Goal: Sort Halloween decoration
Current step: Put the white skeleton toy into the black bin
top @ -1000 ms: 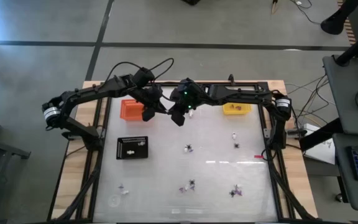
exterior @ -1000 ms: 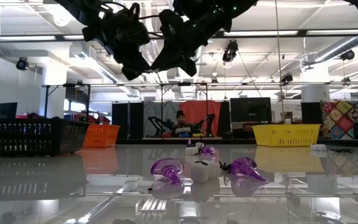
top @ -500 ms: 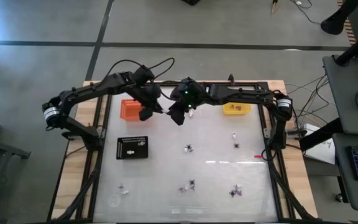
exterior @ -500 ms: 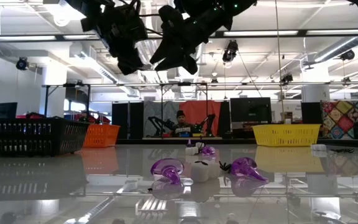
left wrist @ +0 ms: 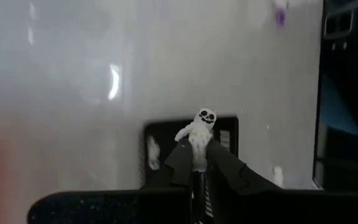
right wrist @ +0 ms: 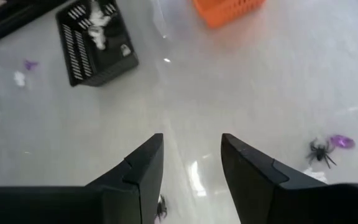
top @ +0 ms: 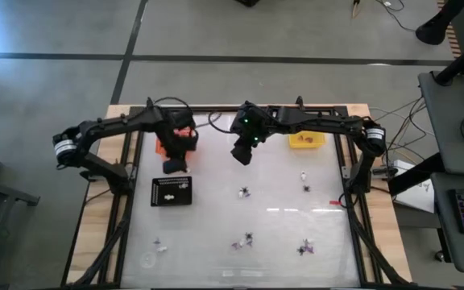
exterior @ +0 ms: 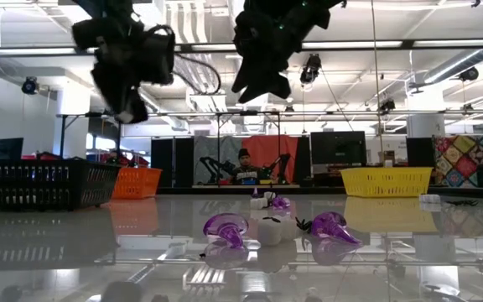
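My left gripper (top: 172,165) hovers just beyond the far edge of the black tray (top: 171,192) and is shut on a small white skeleton figure (left wrist: 200,129). The black tray holds white trinkets (top: 182,186). My right gripper (top: 242,154) is open and empty, high over the table's far middle; it also shows in the low view (exterior: 254,82). Loose trinkets lie on the table: a dark one (top: 244,192), a white one (top: 304,175), purple ones (top: 247,240) near the front. The low view shows purple pieces (exterior: 225,228) and a white one (exterior: 269,229). My left gripper pinches the skeleton figure's lower body (left wrist: 197,154) between its two fingertips. The figure's head and arms (left wrist: 205,116) stick out past the fingertips. The fingers point down toward the black tray (left wrist: 225,134), and the figure is lifted clear of it.
An orange tray (top: 166,142) stands at the far left, partly under my left arm. A yellow tray (top: 306,141) stands at the far right. The right wrist view shows a black spider (right wrist: 319,152) and a purple piece (right wrist: 341,141) on the table.
My left gripper has drawn away from my right gripper at the far middle, going toward the table's left and near edges, to just beyond the black tray. My right gripper has shifted a little toward the table's right edge.
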